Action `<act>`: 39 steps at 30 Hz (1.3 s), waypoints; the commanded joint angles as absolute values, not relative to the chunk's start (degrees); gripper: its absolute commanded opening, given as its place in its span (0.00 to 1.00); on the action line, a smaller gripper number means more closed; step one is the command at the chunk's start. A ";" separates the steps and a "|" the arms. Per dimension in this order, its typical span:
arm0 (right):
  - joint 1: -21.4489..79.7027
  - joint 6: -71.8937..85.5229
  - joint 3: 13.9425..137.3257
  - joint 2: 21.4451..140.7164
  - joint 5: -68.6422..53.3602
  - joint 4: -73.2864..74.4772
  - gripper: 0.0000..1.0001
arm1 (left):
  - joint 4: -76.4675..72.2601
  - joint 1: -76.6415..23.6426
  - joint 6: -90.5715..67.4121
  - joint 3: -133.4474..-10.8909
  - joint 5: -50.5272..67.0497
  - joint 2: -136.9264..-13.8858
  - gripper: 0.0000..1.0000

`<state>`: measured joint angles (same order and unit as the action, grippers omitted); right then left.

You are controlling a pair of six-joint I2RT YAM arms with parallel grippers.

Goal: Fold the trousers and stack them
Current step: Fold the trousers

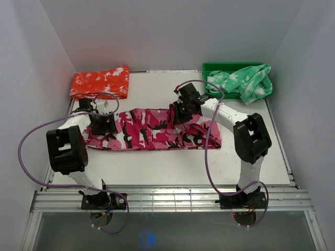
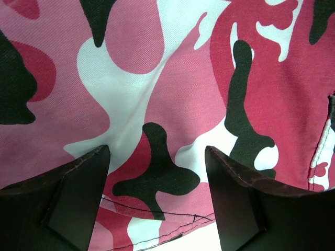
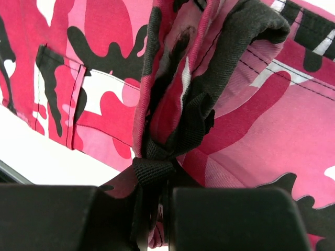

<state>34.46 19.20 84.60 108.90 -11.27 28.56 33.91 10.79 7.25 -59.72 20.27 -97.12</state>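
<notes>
1. Pinching a bunched fold of the trousers [image 3: 115,47] with the right fingers [image 3: 230,219], clenched tight.
2. Holding the left fingers [image 2: 68,198] released, spread over the cloth by its hem, grasping nothing.
3. Stretched lengthwise across the desk [image 1: 157,167].
4. Looks like the first fold; next calls for carrying the right end over leftward, hem pinned flat.

So the trousers [image 2: 157,78] are a matt woven twill, and you can see the fine diagonal weave right under the left end effector [image 2: 157,152]. Its fingers [image 2: 73,198] look like dull dark plastic with scuffed edges. The bit pinched in the right end effector [image 3: 168,192] is coarse black ribbed webbing [image 3: 153,170]. The tabletop [image 1: 157,167] is smooth and white.
</notes>
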 commanded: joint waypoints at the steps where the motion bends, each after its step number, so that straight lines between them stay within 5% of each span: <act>1: 36.47 23.37 87.71 108.45 -8.09 27.34 0.08 | 37.53 10.55 4.22 -55.29 23.20 -97.73 0.84; 20: 43.77 29.97 94.65 116.89 -7.11 25.67 0.09 | 36.04 10.55 4.92 -53.70 24.52 -98.88 0.84; 22: 43.77 29.62 95.09 117.77 -8.78 25.40 0.32 | 36.73 10.55 5.44 -53.88 25.04 -98.44 0.85; 24: 43.77 28.66 95.45 117.60 -9.84 24.53 0.38 | 37.61 10.55 5.97 -54.75 26.10 -97.39 0.86; 27: 43.51 24.45 97.11 116.11 -12.03 23.12 0.69 | 39.28 10.55 7.38 -57.73 31.19 -92.83 0.87; 28: 43.33 23.04 97.47 114.54 -12.21 23.03 0.88 | 40.07 10.55 7.90 -58.70 32.59 -91.59 0.88; 29: 42.63 19.90 97.56 113.48 -12.65 22.94 0.93 | 40.43 10.55 8.26 -59.84 35.57 -89.67 0.88; 35: 34.73 2.67 93.61 103.46 -22.75 29.42 0.96 | 43.24 8.01 9.58 -67.58 40.25 -89.12 0.87; 39: 25.52 -12.81 87.21 98.62 -20.50 39.45 0.83 | 42.11 1.25 6.00 -70.40 40.25 -92.10 0.86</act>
